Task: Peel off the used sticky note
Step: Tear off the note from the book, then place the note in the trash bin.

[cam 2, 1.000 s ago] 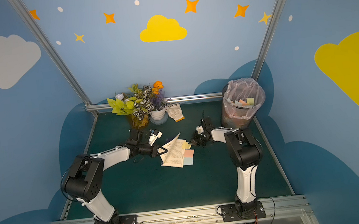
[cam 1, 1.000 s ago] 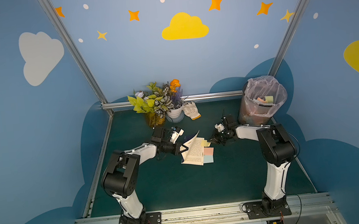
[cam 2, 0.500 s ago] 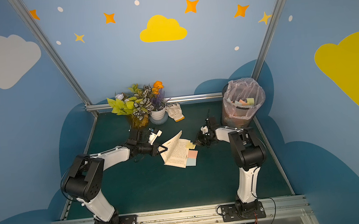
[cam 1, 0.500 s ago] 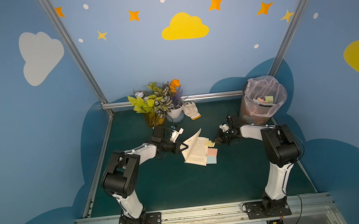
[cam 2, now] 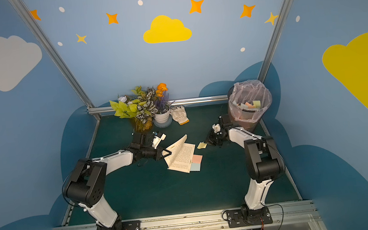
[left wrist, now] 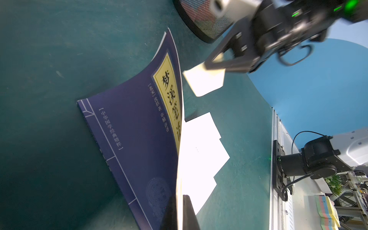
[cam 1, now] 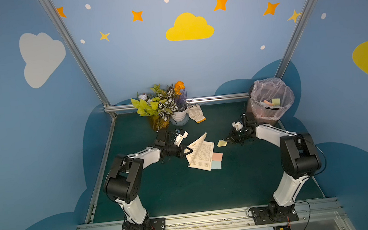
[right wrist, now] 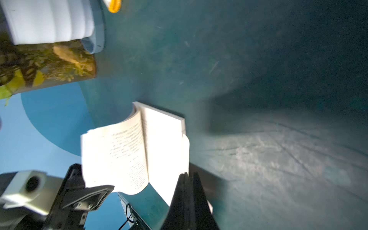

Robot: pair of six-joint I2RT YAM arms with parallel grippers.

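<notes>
An open book lies mid-table. My left gripper is shut on its dark blue cover and first pages, holding them raised. The yellow sticky note hangs free of the book to its right, above the mat. My right gripper is shut on the note's edge. A pink note and a blue note still stick out from the book's right page.
A lined mesh bin with discarded notes stands at the back right, just behind the right arm. A potted plant and a white glove sit at the back. A pad of coloured notes lies off the table.
My right gripper has moved right, towards the bin, carrying the yellow note off the book's page. The left gripper has kept the cover raised, and it now stands slightly more upright.
</notes>
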